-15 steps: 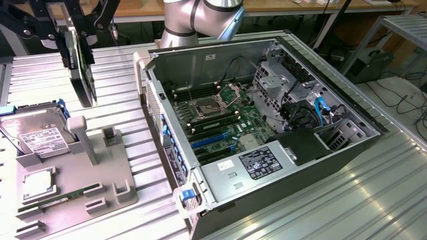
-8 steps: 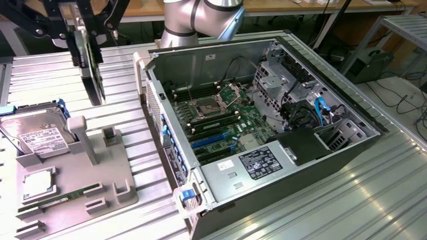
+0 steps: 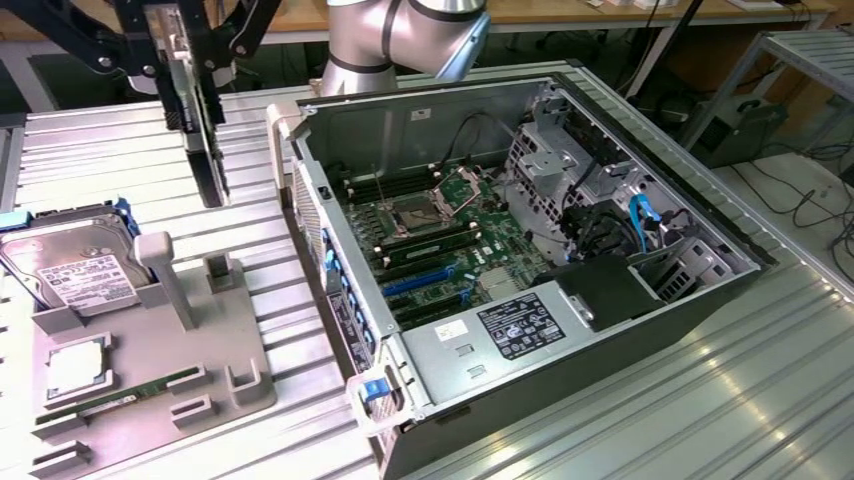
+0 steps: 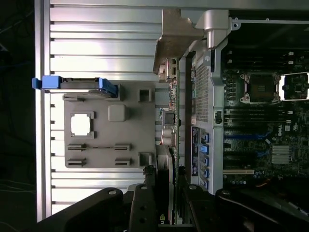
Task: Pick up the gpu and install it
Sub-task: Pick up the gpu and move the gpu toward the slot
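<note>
Ribbed metal desk [image 3: 747,400] with an open PC case [image 3: 641,340] lying on its side, motherboard [image 3: 441,240] facing up. Grey tray [image 3: 147,410] sits at the exterior view's left of the case, with a hard drive [image 3: 74,265], a CPU [image 3: 78,368] and a RAM stick [image 3: 120,395] in its slots. Tool [image 3: 187,70] is up in the air between tray and case, clamped on the gpu [image 3: 207,160]. Card hangs vertical, clear of the desk, near the case's rear wall but not touching it. Wrist view looks down the card edge-on: gpu [image 4: 173,121] runs alongside the case's outer wall, green board side towards the case, tool [image 4: 165,188] fingers pinching it from both faces. gpu is not in the case
</note>
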`<action>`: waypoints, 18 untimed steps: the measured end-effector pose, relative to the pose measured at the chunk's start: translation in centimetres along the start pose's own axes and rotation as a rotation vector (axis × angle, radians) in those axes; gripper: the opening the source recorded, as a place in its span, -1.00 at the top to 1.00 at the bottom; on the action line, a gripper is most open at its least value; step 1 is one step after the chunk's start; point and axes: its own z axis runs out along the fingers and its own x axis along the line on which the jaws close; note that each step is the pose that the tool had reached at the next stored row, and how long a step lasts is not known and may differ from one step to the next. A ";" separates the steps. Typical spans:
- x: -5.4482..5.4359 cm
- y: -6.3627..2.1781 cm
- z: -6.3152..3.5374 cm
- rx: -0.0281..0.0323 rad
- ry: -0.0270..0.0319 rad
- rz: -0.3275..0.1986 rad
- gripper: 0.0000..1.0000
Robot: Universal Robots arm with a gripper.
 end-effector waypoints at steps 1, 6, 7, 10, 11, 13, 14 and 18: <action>-0.1 0.00 0.00 0.0001 0.0000 0.000 0.47; -0.8 -0.01 0.02 0.0000 0.0000 0.000 0.47; -0.8 -0.01 0.02 0.0000 0.0000 0.000 0.47; -1.3 -0.01 0.03 0.0000 0.0000 0.000 0.47; -1.4 -0.02 0.04 0.0000 0.0000 0.000 0.47; -1.6 -0.01 0.04 0.0001 0.0001 0.000 0.47; -1.8 -0.02 0.04 0.0000 0.0000 0.000 0.47; -2.3 -0.02 0.05 0.0000 0.0000 0.000 0.47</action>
